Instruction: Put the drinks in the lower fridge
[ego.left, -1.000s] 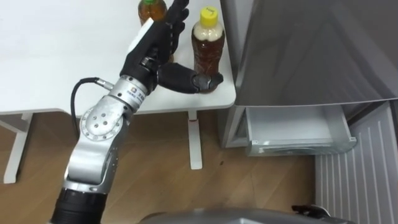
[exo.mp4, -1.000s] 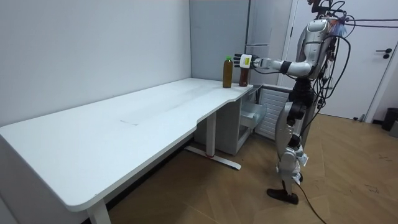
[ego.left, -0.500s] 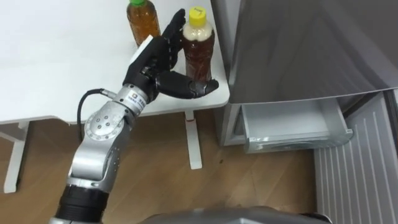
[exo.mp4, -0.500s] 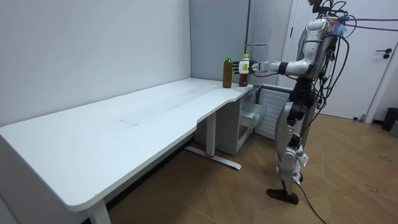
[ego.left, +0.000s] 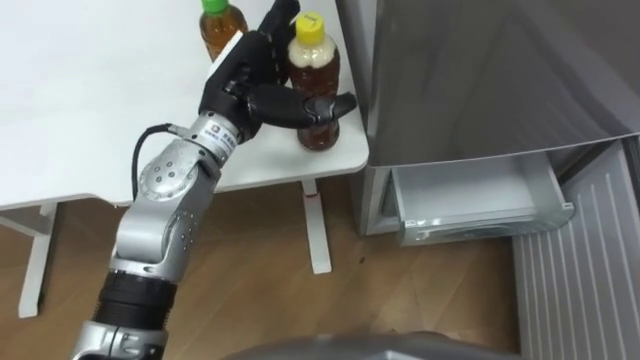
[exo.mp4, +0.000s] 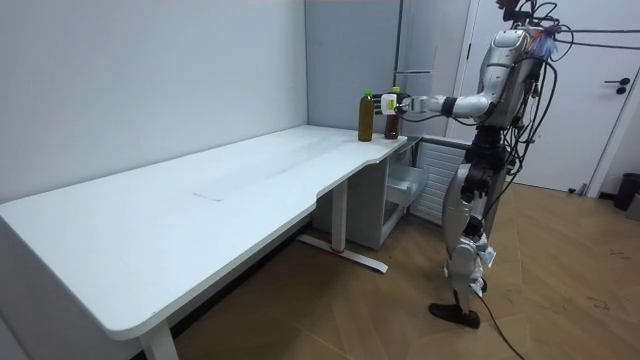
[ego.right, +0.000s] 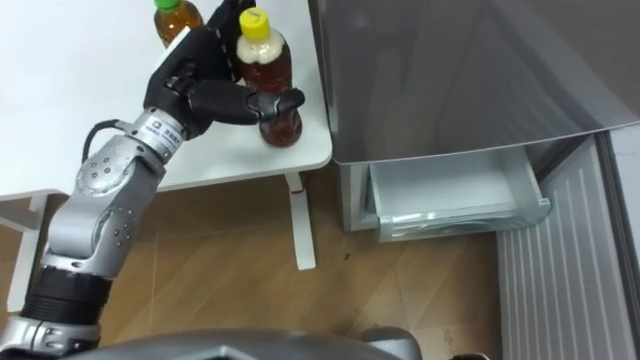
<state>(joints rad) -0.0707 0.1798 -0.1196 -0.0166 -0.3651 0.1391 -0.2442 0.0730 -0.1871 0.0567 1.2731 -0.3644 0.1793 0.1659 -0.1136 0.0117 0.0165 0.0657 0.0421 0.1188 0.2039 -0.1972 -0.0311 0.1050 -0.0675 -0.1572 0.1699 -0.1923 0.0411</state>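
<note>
Across the left and top, a white worktop (ego.left: 80, 100) spreads above a wooden floor (ego.left: 260, 280). Near its far edge stands a green-capped bottle (ego.left: 218, 25). Just right of it the left hand (ego.left: 245, 80) reaches up from a bent arm, thumb laid across the front of the yellow-capped bottle (ego.left: 315, 72) and fingers behind it, still open around it where it stands on the worktop's corner. Right of that rises the grey fridge (ego.left: 480, 70), its pale lower drawer (ego.left: 470, 195) pulled open over the floor
</note>
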